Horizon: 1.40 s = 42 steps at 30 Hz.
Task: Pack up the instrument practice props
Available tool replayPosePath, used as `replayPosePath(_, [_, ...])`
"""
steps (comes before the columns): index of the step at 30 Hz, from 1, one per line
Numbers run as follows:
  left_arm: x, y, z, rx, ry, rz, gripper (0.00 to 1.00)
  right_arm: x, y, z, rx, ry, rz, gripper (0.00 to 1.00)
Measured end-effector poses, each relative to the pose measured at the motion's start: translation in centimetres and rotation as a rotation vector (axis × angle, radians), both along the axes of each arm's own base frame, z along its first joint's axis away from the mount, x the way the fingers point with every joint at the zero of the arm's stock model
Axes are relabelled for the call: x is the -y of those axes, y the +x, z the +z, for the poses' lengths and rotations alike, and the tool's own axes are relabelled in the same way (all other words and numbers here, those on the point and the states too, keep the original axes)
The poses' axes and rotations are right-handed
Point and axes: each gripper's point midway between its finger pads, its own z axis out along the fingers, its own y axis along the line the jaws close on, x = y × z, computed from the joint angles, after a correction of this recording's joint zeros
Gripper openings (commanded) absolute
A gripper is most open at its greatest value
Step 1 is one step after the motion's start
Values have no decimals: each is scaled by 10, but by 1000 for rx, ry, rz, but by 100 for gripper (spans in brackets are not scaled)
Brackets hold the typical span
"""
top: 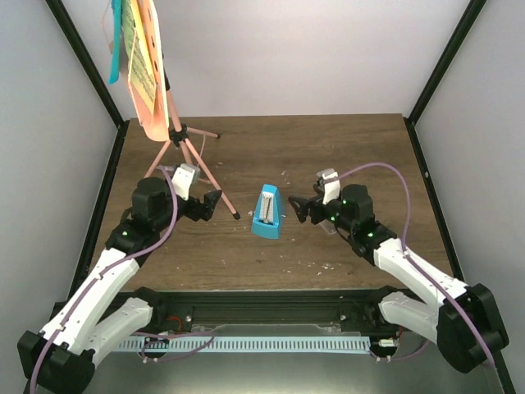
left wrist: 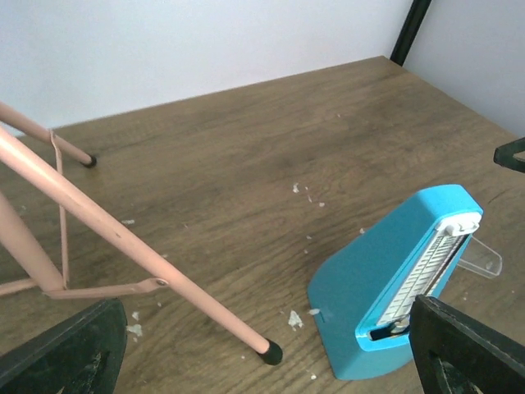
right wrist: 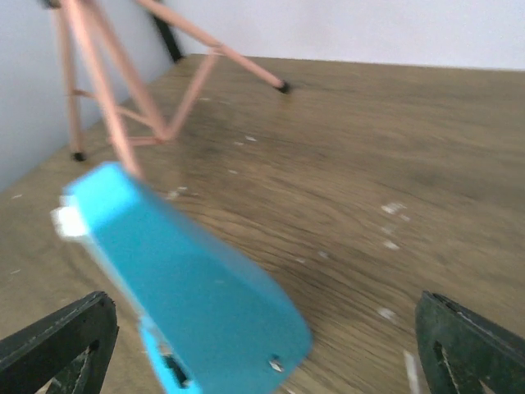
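Observation:
The small blue wedge metronome stands upright mid-table, between my two grippers. It also shows in the left wrist view and, blurred, in the right wrist view. A clear plastic piece lies to the right of it. The salmon-pink tripod music stand stands at the back left, with blue and yellow music sheets on its desk. My left gripper is open and empty, beside the stand's front leg. My right gripper is open and empty, just right of the metronome.
The brown wooden table has small white scraps scattered on it. Black frame posts and grey walls close in the sides and back. A black rail runs along the near edge.

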Motion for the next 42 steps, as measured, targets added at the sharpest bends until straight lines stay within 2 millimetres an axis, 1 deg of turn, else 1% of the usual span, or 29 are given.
replayPosePath(3, [3, 3, -6, -52, -34, 9, 95, 26, 12, -14, -71, -5, -119, 100])
replayPosePath(6, [11, 7, -8, -120, -119, 16, 100, 52, 20, -30, -141, -1, -224, 100])
replayPosePath(8, [22, 10, -7, -154, -186, 2, 100, 63, 19, -39, -180, 5, -264, 100])
replayPosePath(9, [30, 10, -7, -172, -214, -13, 100, 67, 18, -44, -200, 7, -279, 100])
replayPosePath(12, [57, 9, -14, -213, -233, -76, 100, 72, 15, -48, -227, 17, -298, 100])
replayPosePath(17, [100, 5, -33, -263, -154, -174, 100, 71, 12, -46, -232, 47, -291, 100])
replayPosePath(19, [116, 4, -42, -260, -104, -214, 100, 70, 9, -50, -246, 52, -286, 100])
replayPosePath(21, [127, 3, -51, -255, -55, -244, 100, 70, 6, -58, -269, 53, -283, 100])
replayPosePath(24, [132, 7, -65, -250, 1, -253, 100, 69, 5, -63, -289, 54, -277, 100])
replayPosePath(28, [133, 15, -78, -231, 55, -256, 100, 68, 5, -62, -290, 56, -272, 100])
replayPosePath(35, [142, 23, -74, -157, 59, -287, 98, 67, 7, -61, -284, 64, -273, 100])
replayPosePath(42, [146, 27, -83, -142, 74, -302, 95, 67, 9, -70, -305, 69, -280, 100])
